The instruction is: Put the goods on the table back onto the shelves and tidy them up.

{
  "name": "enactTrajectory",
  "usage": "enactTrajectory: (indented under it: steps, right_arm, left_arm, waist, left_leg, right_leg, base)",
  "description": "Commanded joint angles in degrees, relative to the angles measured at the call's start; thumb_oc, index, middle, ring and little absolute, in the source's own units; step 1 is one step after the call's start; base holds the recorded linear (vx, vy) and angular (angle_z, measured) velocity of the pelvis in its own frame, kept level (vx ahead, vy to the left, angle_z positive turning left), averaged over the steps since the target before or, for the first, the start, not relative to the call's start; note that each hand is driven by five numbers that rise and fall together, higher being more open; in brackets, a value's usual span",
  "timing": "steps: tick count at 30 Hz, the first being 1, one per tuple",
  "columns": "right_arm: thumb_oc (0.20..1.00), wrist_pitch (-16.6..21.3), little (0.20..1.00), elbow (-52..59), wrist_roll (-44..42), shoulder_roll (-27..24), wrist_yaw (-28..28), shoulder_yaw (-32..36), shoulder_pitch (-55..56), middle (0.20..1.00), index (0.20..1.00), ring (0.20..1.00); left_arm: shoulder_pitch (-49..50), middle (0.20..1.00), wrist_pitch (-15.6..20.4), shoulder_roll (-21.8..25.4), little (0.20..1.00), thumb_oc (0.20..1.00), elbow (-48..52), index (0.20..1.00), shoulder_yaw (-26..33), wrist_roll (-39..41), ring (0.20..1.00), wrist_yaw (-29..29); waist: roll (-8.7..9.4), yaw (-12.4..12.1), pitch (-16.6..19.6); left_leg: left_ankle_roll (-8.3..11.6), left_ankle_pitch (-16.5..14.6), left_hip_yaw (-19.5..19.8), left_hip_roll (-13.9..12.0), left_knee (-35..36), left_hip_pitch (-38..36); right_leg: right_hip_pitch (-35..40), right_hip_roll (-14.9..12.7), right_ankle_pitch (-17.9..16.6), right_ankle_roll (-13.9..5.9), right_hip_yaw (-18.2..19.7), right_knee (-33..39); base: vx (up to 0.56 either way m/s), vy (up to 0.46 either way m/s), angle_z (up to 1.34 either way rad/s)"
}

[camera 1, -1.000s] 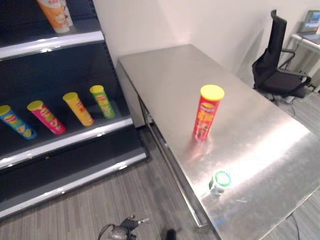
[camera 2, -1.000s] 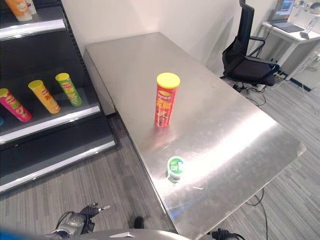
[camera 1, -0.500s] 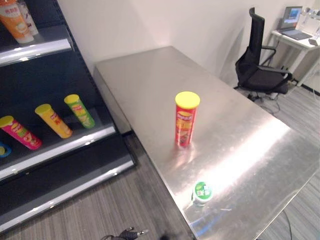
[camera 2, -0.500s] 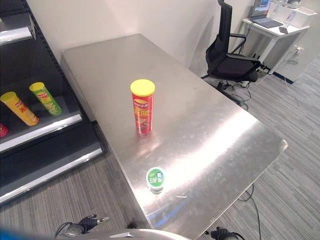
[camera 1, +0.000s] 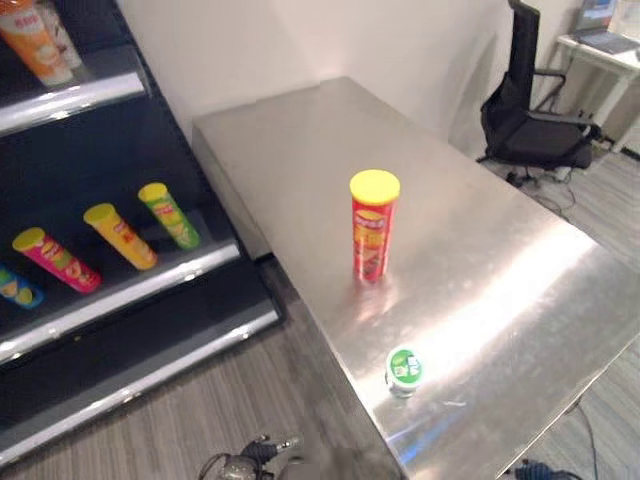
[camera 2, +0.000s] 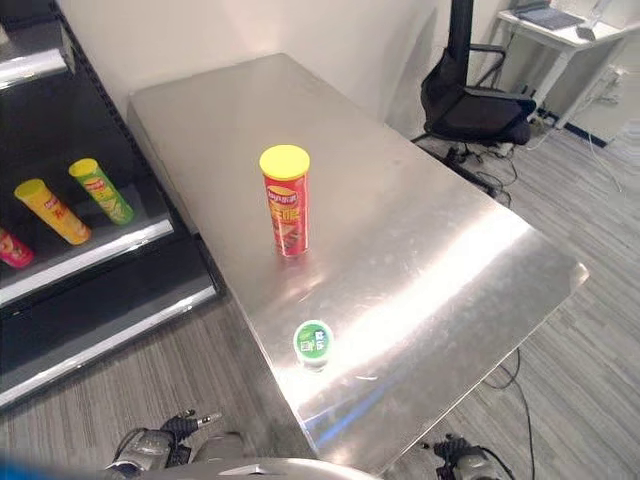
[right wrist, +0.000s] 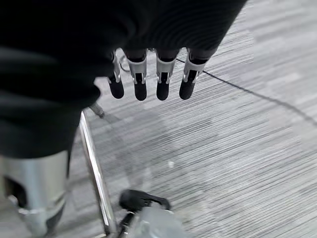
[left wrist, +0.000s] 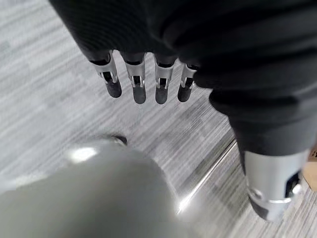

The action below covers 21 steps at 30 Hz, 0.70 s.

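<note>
A red crisp tube with a yellow lid [camera 1: 373, 226] stands upright in the middle of the steel table [camera 1: 500, 250]. A small green-lidded jar [camera 1: 404, 368] sits near the table's front edge. The dark shelves [camera 1: 110, 300] on the left hold several tubes standing upright: green [camera 1: 168, 214], yellow [camera 1: 118, 235], pink [camera 1: 55, 259]. My left hand [left wrist: 143, 82] hangs over the grey floor with straight fingers and holds nothing. My right hand [right wrist: 148, 79] also hangs over the floor, fingers straight and empty.
An orange bottle [camera 1: 35, 42] stands on the upper shelf. A black office chair [camera 1: 535, 105] and a white desk with a laptop [camera 1: 605, 40] are at the back right. A table leg [right wrist: 96, 178] rises beside my right hand. Grey carpet lies between shelves and table.
The whole picture has shifted, so the camera moved; the tube and the jar stay where they were on the table.
</note>
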State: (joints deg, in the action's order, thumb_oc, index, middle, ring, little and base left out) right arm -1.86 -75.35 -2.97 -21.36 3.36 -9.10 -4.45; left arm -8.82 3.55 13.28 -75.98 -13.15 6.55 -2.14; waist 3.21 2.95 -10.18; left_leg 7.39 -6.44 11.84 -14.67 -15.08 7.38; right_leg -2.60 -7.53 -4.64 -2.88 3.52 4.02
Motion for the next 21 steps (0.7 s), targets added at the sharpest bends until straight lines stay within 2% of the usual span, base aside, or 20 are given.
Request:
enactTrajectory:
  steps: [1, 2, 3, 4, 5, 6, 7, 8, 9, 11, 12, 14, 17, 18, 19, 21]
  right_arm:
    - [1.000, -0.02, 1.000, 0.05, -2.08, -1.26, 0.52, 0.32, 1.08, 1.000, 1.000, 1.000]
    - [1.000, -0.25, 1.000, 0.37, -2.01, -1.07, 0.53, 0.63, 0.60, 1.000, 1.000, 1.000]
    - [1.000, -0.43, 1.000, 0.99, -2.02, -0.63, 1.05, 0.28, -0.75, 1.000, 1.000, 1.000]
    - [1.000, -0.43, 1.000, 0.99, -2.02, -0.61, 1.05, 0.28, -0.76, 1.000, 1.000, 1.000]
    - [1.000, -0.17, 1.000, 1.70, -1.76, -0.40, 1.23, -0.22, -1.43, 1.000, 1.000, 1.000]
    - [1.000, -0.09, 1.000, 1.32, -1.93, 0.28, 1.21, -1.34, -1.76, 1.000, 1.000, 1.000]
    - [1.000, 0.07, 1.000, 1.13, -2.19, 0.58, 1.11, -1.97, -1.35, 1.000, 1.000, 1.000]
    - [1.000, 0.08, 1.000, 1.13, -2.20, 0.58, 1.11, -1.97, -1.34, 1.000, 1.000, 1.000]
    - [1.000, 0.02, 1.000, 0.70, -2.39, 0.53, 1.06, -2.01, -1.28, 1.000, 1.000, 1.000]
    - [1.000, -0.06, 1.000, 0.02, -2.87, 0.42, 1.19, -1.81, -1.06, 1.000, 1.000, 1.000]
    - [1.000, 0.08, 1.000, -0.43, -3.47, 0.39, 1.22, -1.43, -0.76, 1.000, 1.000, 1.000]
    - [1.000, 0.15, 1.000, -1.48, -3.98, 0.23, 1.44, -0.63, -0.06, 1.000, 1.000, 1.000]
    - [1.000, 0.36, 1.000, -2.00, -4.50, 0.40, 1.38, -0.19, 0.88, 1.000, 1.000, 1.000]
    - [1.000, 0.35, 1.000, -2.15, -4.65, 0.63, 1.07, -0.53, 0.94, 1.000, 1.000, 1.000]
    - [1.000, 0.24, 1.000, -2.32, -4.52, 0.52, 1.12, -0.77, 0.81, 1.000, 1.000, 1.000]
    - [1.000, 0.43, 1.000, -1.84, -4.40, 0.52, 1.09, -1.27, 0.86, 1.000, 1.000, 1.000]
  left_arm:
    - [1.61, 1.000, 2.12, 1.82, 1.000, 1.000, 3.13, 1.000, -0.30, -0.50, 1.000, -1.42]
    - [1.22, 1.000, 1.97, 2.12, 1.000, 1.000, 3.12, 1.000, -0.71, -1.28, 1.000, -1.29]
    - [0.38, 1.000, 2.30, 3.23, 1.000, 1.000, 3.20, 1.000, -1.82, -2.07, 1.000, -1.53]
    - [0.36, 1.000, 2.30, 3.25, 1.000, 1.000, 3.20, 1.000, -1.81, -2.07, 1.000, -1.52]
    - [-0.06, 1.000, 1.96, 3.93, 1.000, 1.000, 3.50, 1.000, -2.08, -3.27, 1.000, -1.50]
    - [-0.09, 1.000, 1.83, 4.55, 1.000, 1.000, 3.15, 1.000, -2.22, -3.19, 1.000, -1.15]
    - [-0.15, 1.000, 1.60, 5.05, 1.000, 1.000, 3.43, 1.000, -1.02, -1.94, 1.000, -0.71]
    - [-0.14, 1.000, 1.59, 5.05, 1.000, 1.000, 3.44, 1.000, -1.02, -1.93, 1.000, -0.71]
    - [-0.03, 1.000, 1.26, 5.19, 1.000, 1.000, 3.03, 1.000, -0.69, -1.73, 1.000, -0.24]
    - [0.53, 1.000, 0.71, 5.47, 1.000, 1.000, 2.27, 1.000, -0.36, -2.45, 1.000, -0.12]
    - [0.87, 1.000, 0.57, 5.50, 1.000, 1.000, 1.94, 1.000, -0.12, -2.63, 1.000, -0.07]
    - [1.33, 1.000, 0.35, 5.50, 1.000, 1.000, 1.74, 1.000, 0.58, -2.43, 1.000, 0.14]
    - [1.72, 1.000, 0.60, 5.05, 1.000, 1.000, 1.76, 1.000, 0.18, -3.34, 1.000, 0.44]
    - [1.78, 1.000, 0.58, 4.70, 1.000, 1.000, 2.03, 1.000, 0.10, -3.36, 1.000, 0.46]
    - [1.50, 1.000, 0.69, 4.03, 1.000, 1.000, 2.35, 1.000, -0.11, -2.97, 1.000, 0.32]
    - [1.58, 1.000, 0.92, 3.17, 1.000, 1.000, 2.82, 1.000, -0.86, -3.13, 1.000, 0.50]
  waist:
    - [-1.20, 0.15, 1.49]
    - [-1.28, 0.81, 1.61]
    - [-0.97, 0.65, 0.76]
    - [-0.83, 0.67, 0.90]
    - [-1.16, 0.40, 0.65]
    - [-1.84, 0.95, 0.02]
    - [-2.36, -0.02, 0.02]
    - [-2.39, 0.03, -0.12]
    - [-2.89, -0.64, -0.16]
    - [-3.48, -0.92, 0.40]
    - [-3.64, -1.00, 0.40]
    - [-3.68, -1.49, 0.61]
    - [-3.15, -1.52, 1.32]
    - [-2.94, -1.26, 1.33]
    - [-2.73, -1.07, 1.18]
    - [-2.50, -0.89, 1.41]
  left_leg:
    - [1.38, -1.32, 4.50, 2.41, 3.66, -3.91]
    - [1.15, -2.82, 2.87, 3.77, 4.51, -4.45]
    - [0.11, -4.54, -0.51, 5.48, 6.65, -5.77]
    - [0.08, -4.34, -0.53, 5.64, 6.79, -5.63]
    - [-0.49, -3.93, -2.73, 6.34, 7.73, -5.64]
    - [-2.12, -2.08, -4.60, 8.30, 10.63, -6.18]
    - [-3.59, 0.29, -5.04, 11.02, 13.37, -5.54]
    - [-3.58, 0.28, -4.98, 10.98, 13.48, -5.78]
    - [-4.68, 1.77, -5.45, 12.22, 15.57, -5.79]
    - [-5.54, 3.19, -7.01, 13.23, 17.87, -5.93]
    - [-5.82, 3.59, -7.29, 13.60, 18.39, -6.43]
    - [-6.10, 4.17, -8.73, 14.31, 18.82, -6.80]
    - [-6.52, 4.09, -9.14, 15.93, 19.32, -7.55]
    - [-6.57, 4.08, -9.03, 16.17, 19.31, -7.87]
    - [-6.62, 4.00, -8.80, 16.57, 19.30, -8.32]
    - [-6.71, 3.71, -8.86, 16.81, 19.36, -9.01]
  right_leg:
    - [3.83, -9.60, 6.97, -9.65, 8.43, -3.95]
    - [2.18, -11.36, 3.74, -10.06, 8.39, -3.87]
    - [-3.06, -14.20, -7.17, -9.84, 6.66, -3.22]
    - [-3.27, -14.36, -7.26, -9.89, 6.72, -3.19]
    - [-3.77, -15.07, -8.54, -9.74, 2.19, -1.77]
    - [-5.10, -9.99, -5.52, -8.48, 2.40, -3.50]
    - [-3.80, -5.99, -1.36, -8.15, 1.53, -4.37]
    - [-3.59, -5.96, -1.26, -8.13, 1.44, -4.40]
    - [-2.98, -2.87, 2.61, -6.64, -0.60, -7.38]
    - [-1.48, 0.66, 7.26, -5.58, -2.48, -9.81]
    - [-1.02, 2.32, 8.72, -5.01, -2.08, -11.63]
    - [0.86, 4.43, 11.00, -4.21, -3.98, -13.14]
    - [3.02, 6.55, 11.49, -3.13, -2.38, -10.83]
    - [2.52, 7.42, 11.04, -2.54, -0.99, -9.98]
    - [2.86, 7.91, 9.23, -2.86, -0.02, -6.87]
    - [3.84, 8.00, 8.05, -2.65, 0.15, -3.91]
  base:
    - [0.05, 0.712, -0.43]
    - [-0.09, 0.908, -0.53]
    - [-0.13, 0.628, -0.45]
    - [-0.20, 0.558, -0.54]
    - [-0.21, 0.542, -0.62]
    - [-0.33, 0.843, -0.71]
    - [-0.25, 0.699, -0.58]
    - [-0.20, 0.471, -0.43]
    - [-0.13, 0.262, -0.28]
    - [-0.16, 0.322, -0.23]
    - [-0.12, 0.240, -0.31]
    - [-0.09, 0.151, -0.21]
    - [-0.02, 0.061, -0.22]
    - [0.01, -0.005, -0.18]
    - [0.02, -0.028, -0.13]
    - [0.03, -0.027, -0.08]
